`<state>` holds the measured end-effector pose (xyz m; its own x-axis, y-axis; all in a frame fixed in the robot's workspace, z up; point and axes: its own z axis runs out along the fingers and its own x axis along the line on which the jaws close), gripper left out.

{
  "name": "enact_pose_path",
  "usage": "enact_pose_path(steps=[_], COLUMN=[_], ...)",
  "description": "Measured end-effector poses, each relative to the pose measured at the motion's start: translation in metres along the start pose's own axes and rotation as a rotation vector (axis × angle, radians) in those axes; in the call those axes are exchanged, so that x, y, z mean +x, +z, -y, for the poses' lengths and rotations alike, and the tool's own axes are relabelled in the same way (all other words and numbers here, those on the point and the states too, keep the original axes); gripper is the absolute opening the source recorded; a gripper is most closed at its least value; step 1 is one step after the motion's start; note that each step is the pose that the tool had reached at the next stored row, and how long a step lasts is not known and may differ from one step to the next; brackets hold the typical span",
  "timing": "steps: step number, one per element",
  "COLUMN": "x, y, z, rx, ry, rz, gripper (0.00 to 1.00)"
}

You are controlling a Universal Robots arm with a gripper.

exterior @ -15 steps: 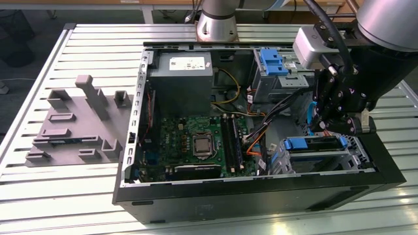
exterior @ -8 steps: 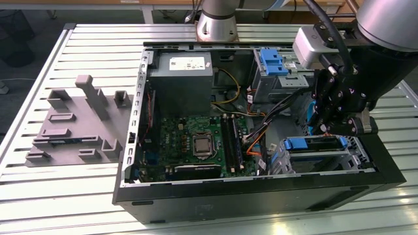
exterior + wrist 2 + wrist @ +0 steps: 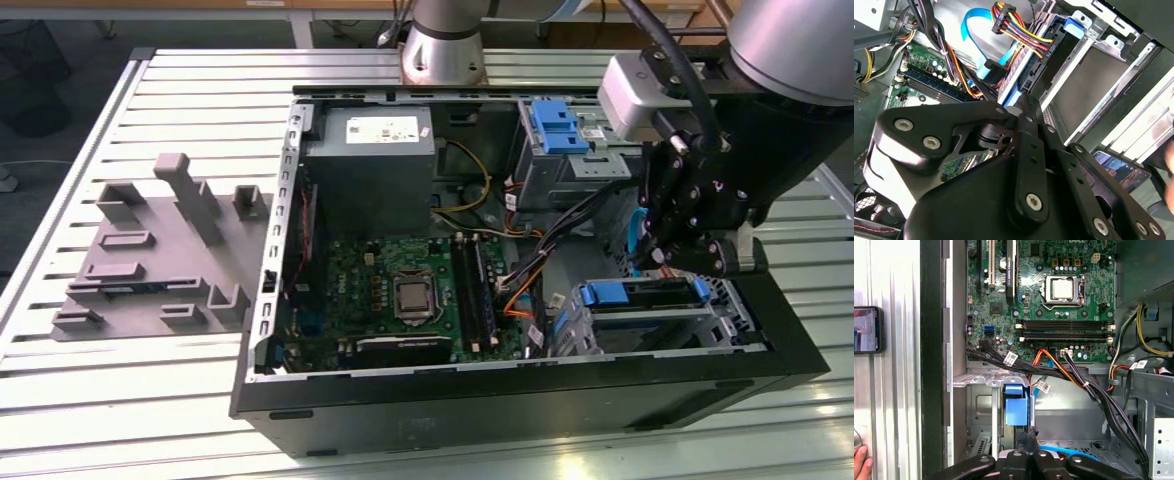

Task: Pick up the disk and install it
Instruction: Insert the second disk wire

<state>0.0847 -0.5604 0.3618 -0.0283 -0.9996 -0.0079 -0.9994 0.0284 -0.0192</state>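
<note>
While jaws hover, disk (image 3: 641,294) sits in bay.

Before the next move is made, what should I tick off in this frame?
1. Disk inside the drive cage: ok, its blue carrier stands in the slot.
2. Disk fully seated: cannot tell.
3. Pincer lined up with the disk: ok, it sits right at the carrier's edge.
4. Cables clear of the slot: cannot tell; the bundle runs right beside the cage.
5. Nobody near: not ok, a hand rests on the table beside the case.
6. Phone out of the way: ok, it lies outside the case.
</note>
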Motion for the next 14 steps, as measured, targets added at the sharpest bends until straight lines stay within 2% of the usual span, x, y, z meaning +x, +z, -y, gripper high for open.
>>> enact_pose_path(steps=[6, 9, 11, 14], x=[0.0000, -0.0009, -0.0041, -0.0133], y=[-0.0005, -0.0079, -0.0101, -0.0103], z=[-0.0009, -0.0012, -0.0014, -0.0017], rx=[0.0007, 0.0023, 0.0037, 0.0043], ry=[0.000, 0.000, 0.000, 0.000], rz=[-0.0003, 0.0000, 0.0001, -0.0013], gripper=[0.11, 0.11, 0.11, 0.11])
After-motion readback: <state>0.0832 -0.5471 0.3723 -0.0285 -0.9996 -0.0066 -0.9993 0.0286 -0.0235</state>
